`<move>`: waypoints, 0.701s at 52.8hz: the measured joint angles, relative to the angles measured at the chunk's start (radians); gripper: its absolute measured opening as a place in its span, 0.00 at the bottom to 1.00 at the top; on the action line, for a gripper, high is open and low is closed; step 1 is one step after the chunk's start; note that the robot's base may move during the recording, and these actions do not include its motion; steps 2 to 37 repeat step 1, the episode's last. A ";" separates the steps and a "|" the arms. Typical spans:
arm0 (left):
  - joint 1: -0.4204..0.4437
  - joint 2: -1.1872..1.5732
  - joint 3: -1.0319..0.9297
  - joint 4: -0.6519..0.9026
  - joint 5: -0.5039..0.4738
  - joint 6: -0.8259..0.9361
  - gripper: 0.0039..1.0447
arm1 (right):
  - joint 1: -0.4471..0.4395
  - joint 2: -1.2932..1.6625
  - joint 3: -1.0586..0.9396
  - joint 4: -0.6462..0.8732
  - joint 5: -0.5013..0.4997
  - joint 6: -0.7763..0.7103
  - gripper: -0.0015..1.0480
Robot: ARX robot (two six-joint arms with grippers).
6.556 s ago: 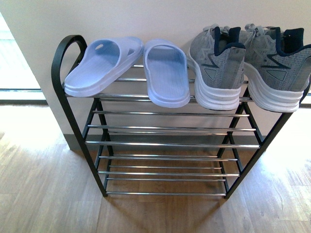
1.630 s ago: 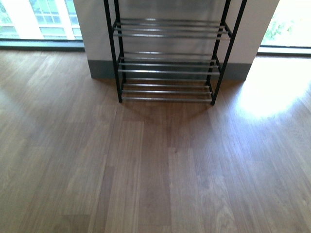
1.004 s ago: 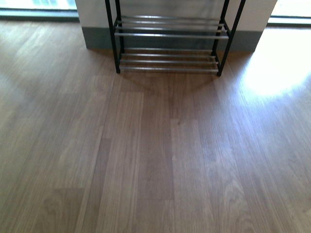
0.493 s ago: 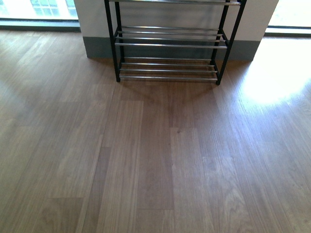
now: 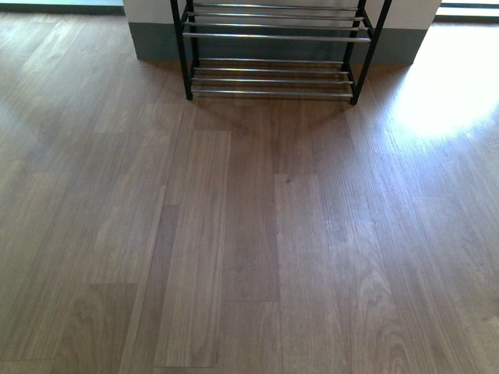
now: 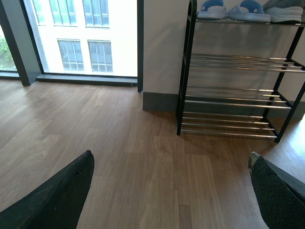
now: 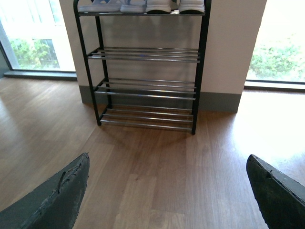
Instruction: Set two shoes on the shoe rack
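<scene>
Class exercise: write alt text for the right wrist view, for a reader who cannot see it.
A black-framed shoe rack with chrome bars stands against a pale wall; shoes sit on its top tier, the tiers below bare. Wood floor lies in front, and the open right gripper's dark fingertips frame the lower corners.

Window daylight, floor (image 5: 437,101) glare, sharp

The rack (image 7: 143,67) stands on the wood floor (image 5: 249,234) against the wall. On its top tier sit 2 slides (image 6: 233,8) and 2 sneakers (image 7: 175,5).
</scene>
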 joint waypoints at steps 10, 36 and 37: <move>0.000 0.000 0.000 0.000 0.000 0.000 0.91 | 0.000 0.000 0.000 0.000 0.000 0.000 0.91; 0.000 0.000 0.000 0.000 0.000 0.000 0.91 | 0.000 0.000 0.000 0.000 0.000 0.000 0.91; 0.000 0.000 0.000 0.000 0.000 0.000 0.91 | 0.000 0.000 0.000 0.000 0.000 0.000 0.91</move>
